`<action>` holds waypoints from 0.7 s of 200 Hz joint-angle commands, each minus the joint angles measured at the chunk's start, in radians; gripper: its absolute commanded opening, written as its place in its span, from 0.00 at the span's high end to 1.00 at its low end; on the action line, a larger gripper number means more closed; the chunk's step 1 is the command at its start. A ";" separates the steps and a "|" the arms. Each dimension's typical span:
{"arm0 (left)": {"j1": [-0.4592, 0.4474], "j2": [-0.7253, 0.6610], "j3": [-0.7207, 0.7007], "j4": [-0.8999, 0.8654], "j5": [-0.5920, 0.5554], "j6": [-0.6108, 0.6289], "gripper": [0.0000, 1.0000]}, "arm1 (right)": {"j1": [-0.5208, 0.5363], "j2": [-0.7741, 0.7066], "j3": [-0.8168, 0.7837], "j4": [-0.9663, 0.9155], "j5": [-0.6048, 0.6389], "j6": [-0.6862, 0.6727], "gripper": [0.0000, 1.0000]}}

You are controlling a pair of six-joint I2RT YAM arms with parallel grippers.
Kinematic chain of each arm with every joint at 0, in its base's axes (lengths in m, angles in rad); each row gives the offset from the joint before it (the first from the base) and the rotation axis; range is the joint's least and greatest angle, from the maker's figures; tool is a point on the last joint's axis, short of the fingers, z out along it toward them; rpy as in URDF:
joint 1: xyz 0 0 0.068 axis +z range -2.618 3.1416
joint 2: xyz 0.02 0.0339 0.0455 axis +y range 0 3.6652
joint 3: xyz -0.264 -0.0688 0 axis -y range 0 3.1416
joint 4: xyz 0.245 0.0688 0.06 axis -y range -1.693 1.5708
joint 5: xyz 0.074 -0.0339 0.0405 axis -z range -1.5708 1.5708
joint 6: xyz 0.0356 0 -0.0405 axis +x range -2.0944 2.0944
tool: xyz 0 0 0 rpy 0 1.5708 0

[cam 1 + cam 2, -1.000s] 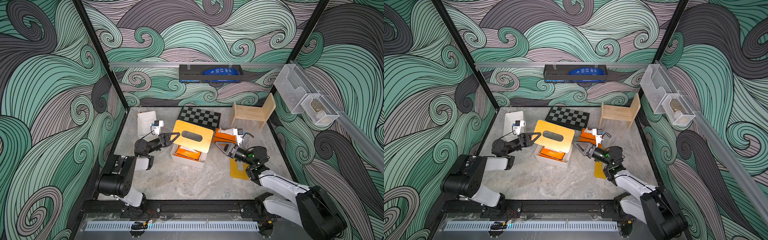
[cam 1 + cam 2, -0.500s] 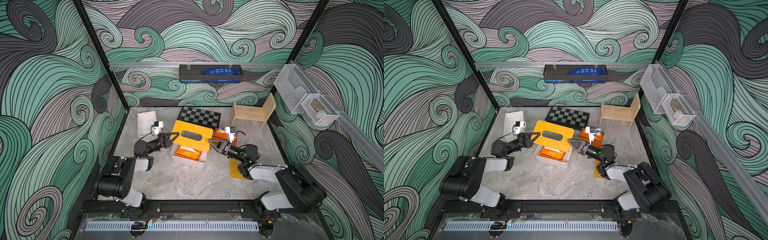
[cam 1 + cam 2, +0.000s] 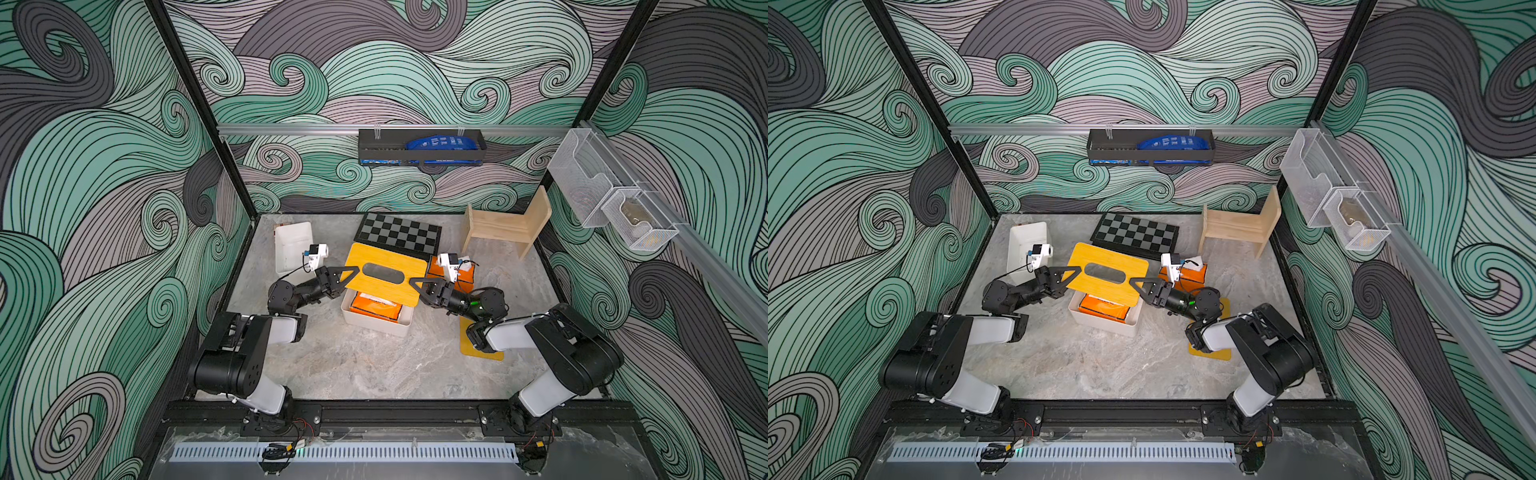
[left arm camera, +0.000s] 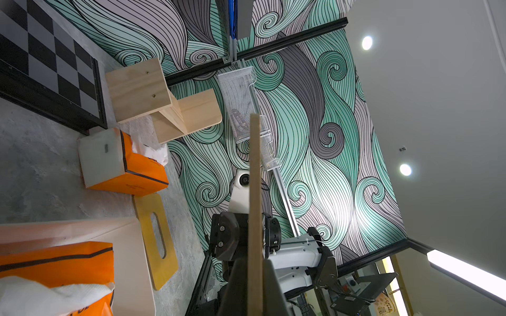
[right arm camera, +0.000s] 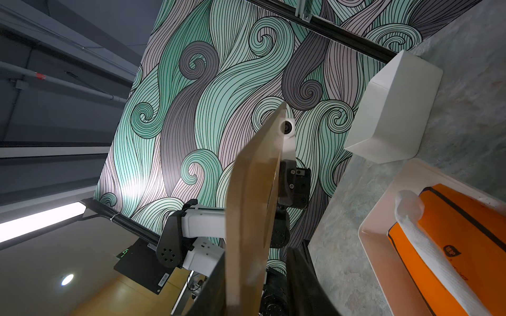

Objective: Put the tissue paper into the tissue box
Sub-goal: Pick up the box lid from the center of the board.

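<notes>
The white tissue box (image 3: 374,329) sits mid-table with an orange pack of tissue paper (image 3: 376,305) lying inside it, a white sheet (image 5: 427,246) poking out. Above it hovers a yellow wooden lid (image 3: 386,278) with an oval slot, tilted. My left gripper (image 3: 351,272) is shut on the lid's left edge (image 4: 254,191). My right gripper (image 3: 415,284) straddles the lid's right edge (image 5: 252,213). One finger lies against the wood. The other finger (image 5: 298,262) stands off it with a gap, so the jaws are open.
A second orange tissue pack (image 3: 465,276) lies behind the right wrist, and a second yellow lid (image 3: 478,347) lies flat under the right arm. An empty white box (image 3: 293,245), a chessboard (image 3: 399,235) and a wooden stool (image 3: 505,226) line the back.
My right gripper has swung left from over the table to the lid's right edge, and its jaws have narrowed around it. The left gripper and lid have held still.
</notes>
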 commanded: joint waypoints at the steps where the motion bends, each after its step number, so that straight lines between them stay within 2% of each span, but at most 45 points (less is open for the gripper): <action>1: -0.006 -0.020 0.001 0.310 0.123 -0.401 1.00 | 0.002 -0.030 0.012 0.028 -0.017 -0.006 0.69; 45: -0.005 -0.020 -0.001 0.310 0.133 -0.393 1.00 | 0.002 -0.079 0.027 -0.139 -0.023 -0.087 0.76; 109: -0.005 -0.016 -0.002 0.309 0.139 -0.386 1.00 | 0.006 -0.120 0.046 -0.271 -0.028 -0.130 0.81; 140: -0.006 -0.017 -0.001 0.308 0.141 -0.381 1.00 | 0.008 -0.138 0.048 -0.321 -0.028 -0.145 0.91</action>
